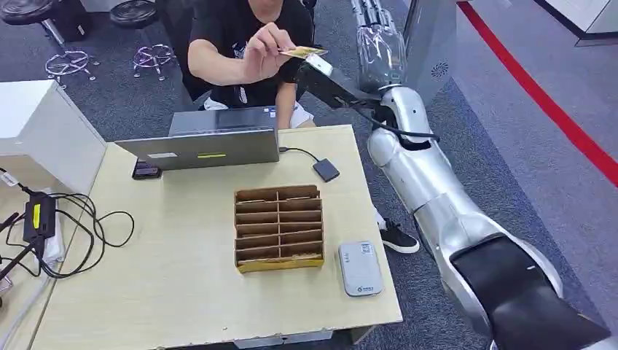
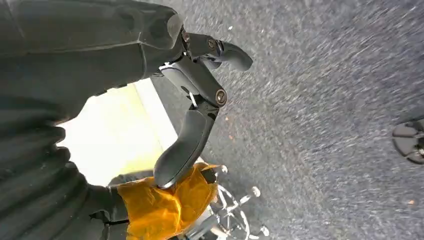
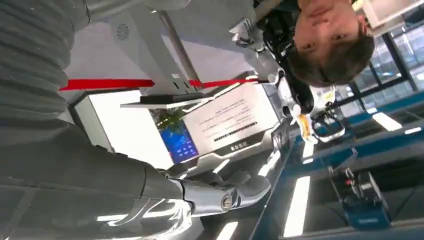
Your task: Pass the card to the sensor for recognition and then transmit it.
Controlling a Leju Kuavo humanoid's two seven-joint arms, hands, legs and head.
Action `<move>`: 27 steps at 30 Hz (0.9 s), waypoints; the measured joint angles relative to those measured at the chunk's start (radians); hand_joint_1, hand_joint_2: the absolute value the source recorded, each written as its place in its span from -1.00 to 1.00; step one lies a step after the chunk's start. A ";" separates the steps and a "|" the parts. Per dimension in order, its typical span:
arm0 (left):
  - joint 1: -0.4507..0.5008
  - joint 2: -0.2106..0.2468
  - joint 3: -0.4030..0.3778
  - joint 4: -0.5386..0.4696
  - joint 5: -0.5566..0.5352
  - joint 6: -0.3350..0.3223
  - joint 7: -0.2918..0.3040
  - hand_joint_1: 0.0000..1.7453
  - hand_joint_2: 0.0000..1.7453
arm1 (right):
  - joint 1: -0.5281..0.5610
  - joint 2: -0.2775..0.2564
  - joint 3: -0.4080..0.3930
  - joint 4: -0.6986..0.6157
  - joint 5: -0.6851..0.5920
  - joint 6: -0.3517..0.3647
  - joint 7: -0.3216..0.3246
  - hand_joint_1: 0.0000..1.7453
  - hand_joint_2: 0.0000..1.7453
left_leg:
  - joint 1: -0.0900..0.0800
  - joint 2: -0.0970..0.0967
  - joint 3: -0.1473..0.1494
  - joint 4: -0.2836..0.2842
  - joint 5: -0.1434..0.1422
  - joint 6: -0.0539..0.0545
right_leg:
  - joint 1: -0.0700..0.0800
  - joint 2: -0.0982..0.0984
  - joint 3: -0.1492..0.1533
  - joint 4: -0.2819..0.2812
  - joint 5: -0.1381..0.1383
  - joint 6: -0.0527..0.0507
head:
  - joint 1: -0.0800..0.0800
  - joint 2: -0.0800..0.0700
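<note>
- The robot's right arm is stretched out past the far edge of the table (image 1: 182, 292), toward a person sitting behind the laptop (image 1: 204, 142).
- The card (image 1: 302, 52) is in the air between them. The person's hand (image 1: 264, 49) pinches one end, and the right hand (image 1: 328, 76) of the robot is open, to the right of the card.
- The right hand does not grip the card — its fingers are open.
- In the right wrist view the right hand's fingers (image 3: 240, 187) look nearly straight, and no card is seen between them.
- The left hand (image 2: 200, 100) hangs low beside the table; its fingers are apart and it holds nothing.
- The grey sensor (image 1: 360, 267) lies on the table just beside the cardboard card rack (image 1: 279, 227), well apart from the card.
- My judgement: the recognition step seems to be done, and the handover is in progress — the person has the card, and the right hand is empty.
</note>
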 joint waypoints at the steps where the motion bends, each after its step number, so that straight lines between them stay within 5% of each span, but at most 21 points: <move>1: -0.003 0.000 -0.003 0.000 0.000 0.000 0.000 -1.00 1.00 | -0.017 0.008 0.001 0.032 -0.001 -0.002 -0.001 -1.00 1.00 | 0.000 0.000 0.000 0.000 0.000 0.000 | 0.000 0.000 0.000 0.000 0.000 0.000 | 0.000 0.000; 14: -0.006 0.000 -0.024 0.000 -0.002 0.000 0.000 -1.00 1.00 | -0.076 0.047 0.007 0.183 -0.005 -0.001 0.001 -1.00 1.00 | 0.000 0.000 -0.001 0.000 -0.001 0.000 | 0.000 0.000 -0.002 0.000 0.000 0.000 | 0.000 0.000; 15: -0.006 0.000 -0.026 0.000 -0.003 0.000 0.000 -1.00 1.00 | -0.078 0.048 0.007 0.189 -0.006 0.003 0.009 -0.68 1.00 | 0.000 0.000 -0.001 0.000 -0.001 0.000 | 0.000 0.000 -0.002 0.000 0.000 0.000 | 0.000 0.000; 16: -0.007 0.000 -0.027 0.000 -0.003 -0.001 0.000 -1.00 1.00 | -0.079 0.048 0.007 0.194 -0.005 0.005 0.014 0.84 1.00 | 0.000 0.000 -0.001 0.000 0.000 0.000 | 0.000 0.000 -0.002 0.000 0.000 0.000 | 0.000 0.000; 21: -0.007 0.000 -0.036 0.000 -0.005 -0.010 0.002 -1.00 1.00 | -0.075 0.051 0.007 0.227 -0.016 0.005 0.001 0.64 1.00 | 0.000 0.000 -0.001 0.000 0.000 0.000 | 0.000 0.000 -0.002 0.000 0.000 0.000 | 0.000 0.000; 27: -0.007 0.000 -0.040 0.000 -0.005 -0.008 0.005 -1.00 1.00 | -0.069 0.053 0.002 0.250 -0.033 -0.007 -0.018 0.94 1.00 | 0.000 0.000 -0.002 0.000 0.000 0.000 | 0.000 0.000 -0.002 0.000 0.000 0.000 | 0.000 0.000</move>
